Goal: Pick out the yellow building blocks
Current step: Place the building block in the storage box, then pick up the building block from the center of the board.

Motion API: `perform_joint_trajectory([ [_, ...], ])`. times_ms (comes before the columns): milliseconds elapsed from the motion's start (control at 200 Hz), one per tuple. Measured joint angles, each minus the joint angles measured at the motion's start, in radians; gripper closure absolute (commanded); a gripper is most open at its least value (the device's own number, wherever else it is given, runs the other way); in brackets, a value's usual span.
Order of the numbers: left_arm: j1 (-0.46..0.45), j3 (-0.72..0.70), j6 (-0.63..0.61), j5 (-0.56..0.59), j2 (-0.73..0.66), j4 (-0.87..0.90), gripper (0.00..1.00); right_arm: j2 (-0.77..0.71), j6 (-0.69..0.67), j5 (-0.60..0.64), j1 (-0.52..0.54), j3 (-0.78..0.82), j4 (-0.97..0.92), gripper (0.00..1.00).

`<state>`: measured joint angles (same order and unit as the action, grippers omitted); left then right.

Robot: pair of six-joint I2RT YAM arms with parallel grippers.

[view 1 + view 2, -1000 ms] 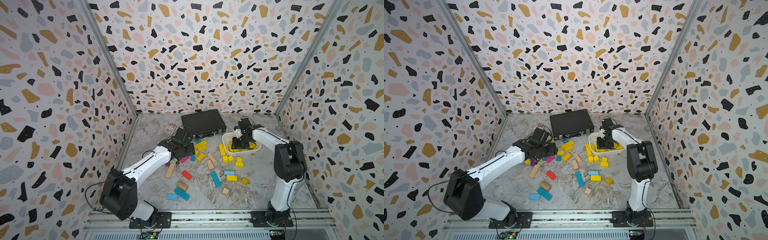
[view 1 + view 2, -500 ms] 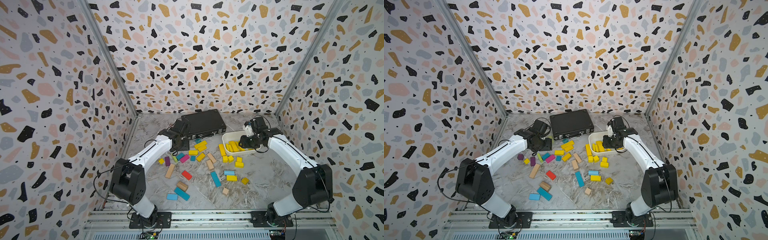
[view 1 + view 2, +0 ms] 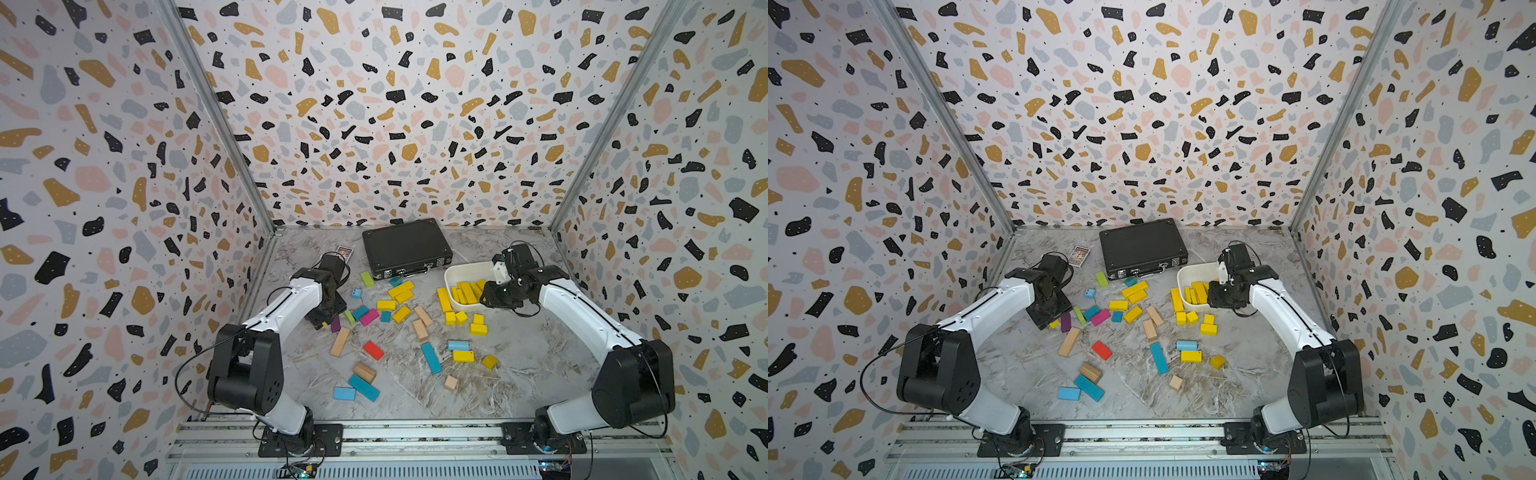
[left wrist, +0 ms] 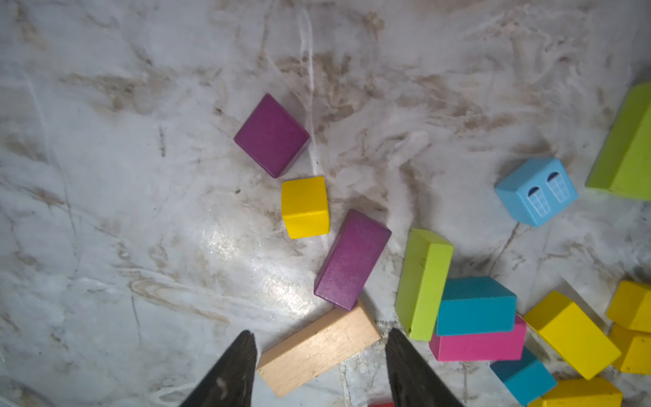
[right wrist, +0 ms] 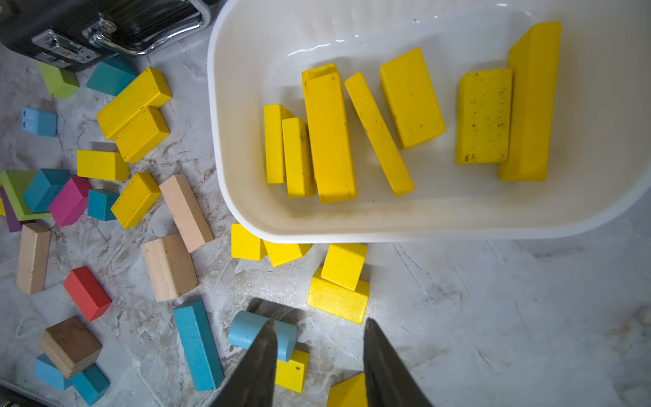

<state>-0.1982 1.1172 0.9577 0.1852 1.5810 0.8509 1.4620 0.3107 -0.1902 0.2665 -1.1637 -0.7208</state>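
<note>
left gripper [image 4: 320, 333] spread, empty. right gripper [image 5: 319, 321] also spread and empty, with the white plastic tub [image 5: 225, 148] ahead of its tips; several yellow building blocks [image 5: 329, 137] lie inside, more loose beside it. Likely next pick is the small yellow wooden cube [image 4: 305, 207], straight ahead of the left fingertips, squeezed between a purple wooden cube [image 4: 271, 135] and a purple wooden bar [image 4: 352, 259]. No long axis; left arm far nearer. Wrist view shows the side gaps; in a top view the gripper nearly covers the cube [image 3: 1054, 323].
</note>
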Motion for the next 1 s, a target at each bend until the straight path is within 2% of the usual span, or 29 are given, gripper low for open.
perform_joint_trajectory([
  [290,0.047,0.002,0.031,0.001,0.126,-0.038,0.47,-0.014,-0.001,0.0,0.0,0.011,-0.002,0.58],
  [1001,0.104,-0.014,0.005,0.011,0.194,-0.162,0.6,-0.019,-0.001,-0.026,0.0,0.019,-0.005,0.58],
])
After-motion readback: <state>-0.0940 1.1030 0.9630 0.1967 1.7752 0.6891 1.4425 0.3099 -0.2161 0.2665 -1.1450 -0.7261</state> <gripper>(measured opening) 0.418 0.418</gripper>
